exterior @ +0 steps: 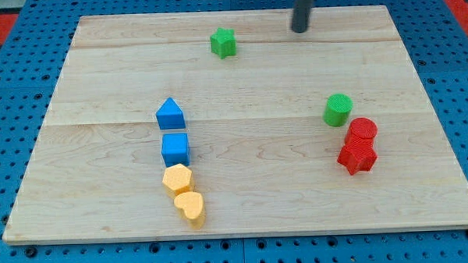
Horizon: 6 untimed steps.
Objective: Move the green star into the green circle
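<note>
step: approach. My tip (301,29) is not touching any block; nothing pushed yet by the look of it.
jaws: none on this rig, so no apart/together state to give. Just a straight dark rod, end resting near the table's top edge.
green star (224,43): toward the view's left of my tip, slightly lower, near but clearly apart. Sits alone.
green circle (338,110): below my tip, a little to the view's right, well apart from the star.
next move: I judge I need to get my tip round to the star's upper-left side, then push it down and to the view's right toward the circle. Going straight at it from here would shove it left, the wrong way.
risk: star's points may make it spin off the rod on a long diagonal push; expect corrections. Red cylinder (363,130) and red star (357,156) are touching each other just below the circle, so overshoot would disturb them.
others: blue triangle block (170,114), blue cube (175,148), yellow hexagon-like block (177,180), yellow heart (190,206) in a column far down-left of my tip, off the path.
materials: blocks look like matte printed plastic, faintly ridged tops. Table (419,78) is pale wood planks, smooth, visible grain; blue pegboard (14,100) around it.
</note>
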Each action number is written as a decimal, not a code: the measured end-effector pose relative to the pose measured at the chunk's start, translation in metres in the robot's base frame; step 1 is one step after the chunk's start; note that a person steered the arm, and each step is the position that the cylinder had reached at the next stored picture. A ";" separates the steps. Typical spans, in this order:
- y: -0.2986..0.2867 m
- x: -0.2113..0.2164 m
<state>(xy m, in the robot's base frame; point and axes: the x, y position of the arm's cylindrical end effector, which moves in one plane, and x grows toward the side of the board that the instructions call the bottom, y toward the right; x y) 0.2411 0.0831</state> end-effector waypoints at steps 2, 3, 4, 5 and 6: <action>-0.086 0.006; -0.124 0.006; -0.119 0.034; -0.073 0.068; -0.040 0.092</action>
<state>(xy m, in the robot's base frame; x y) 0.3334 0.0433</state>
